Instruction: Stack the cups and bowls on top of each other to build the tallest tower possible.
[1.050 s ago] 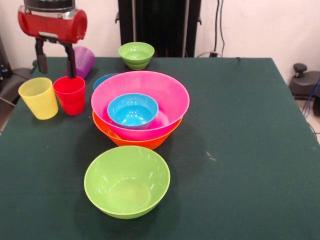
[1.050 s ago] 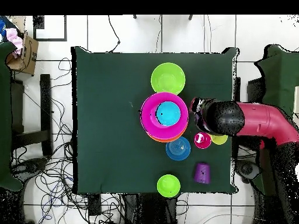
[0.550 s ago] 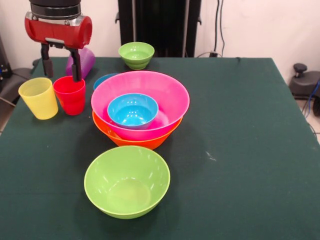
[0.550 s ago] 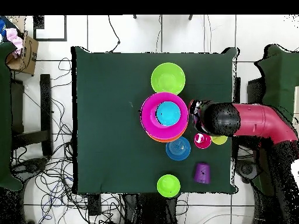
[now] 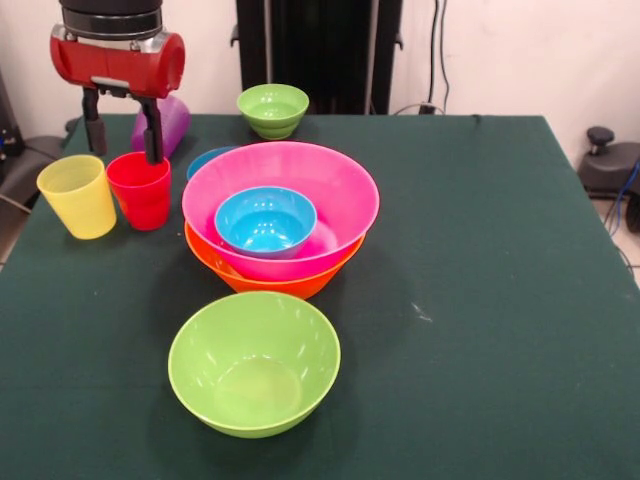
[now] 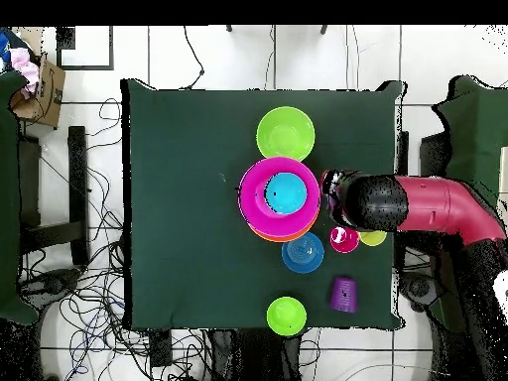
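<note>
Tool near the cups, upper left of the front view.
The black two-fingered tool (image 5: 124,122) hangs with fingers apart, both well above the table, nearer the front camera than the red translucent plastic cup (image 5: 140,190), beside the yellow plastic cup (image 5: 78,196); the purple plastic cup (image 5: 166,122) lies tipped behind. At the middle of the dark green surface (image 5: 480,300), a small blue bowl (image 5: 265,220) sits in the large pink bowl (image 5: 290,175), nested on the orange bowl (image 5: 275,283).

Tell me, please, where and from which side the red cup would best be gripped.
The red cup stands upright, mouth open upward, with the yellow cup close beside it. Its thin rim is probably the best hold: come straight down from above, one of the jaws inside and one outside, on the side away from the yellow cup. The gripper is higher up, off towards the front camera, open.
</note>
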Robot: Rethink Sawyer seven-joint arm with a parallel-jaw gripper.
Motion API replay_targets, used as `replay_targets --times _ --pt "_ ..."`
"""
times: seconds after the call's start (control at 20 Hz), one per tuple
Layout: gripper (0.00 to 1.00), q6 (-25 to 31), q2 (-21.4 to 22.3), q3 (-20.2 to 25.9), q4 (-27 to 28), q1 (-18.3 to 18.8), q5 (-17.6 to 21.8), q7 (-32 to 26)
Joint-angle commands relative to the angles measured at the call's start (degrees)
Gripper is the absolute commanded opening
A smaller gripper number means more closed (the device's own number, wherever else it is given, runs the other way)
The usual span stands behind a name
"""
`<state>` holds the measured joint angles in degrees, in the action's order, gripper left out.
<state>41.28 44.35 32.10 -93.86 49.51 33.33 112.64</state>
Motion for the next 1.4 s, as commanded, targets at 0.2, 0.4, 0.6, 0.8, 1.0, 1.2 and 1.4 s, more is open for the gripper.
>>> replay_targets --times 0.2,0.4,0.6,0.8,1.0,1.2,1.4 --pt "1.0 -3.7 -3.8 0.3 -1.7 -2.4 4.6 -6.2" --pt "1.0 -3.5 -3.5 0.3 -1.7 -3.2 3.9 -4.9" --pt "1.0 -3.7 -3.9 0.2 -1.3 -3.6 3.8 -4.4" --pt "1.0 -4.1 -4.0 0.0 -1.3 -3.7 4.0 -4.2" --pt "1.0 -4.6 -4.2 -0.3 -1.2 -3.8 4.2 -3.9" --pt "1.0 -5.8 -5.0 -0.9 -1.7 -3.6 4.8 -3.7" --pt "1.0 -8.6 -6.9 -2.0 -2.2 -3.1 6.2 -2.7"
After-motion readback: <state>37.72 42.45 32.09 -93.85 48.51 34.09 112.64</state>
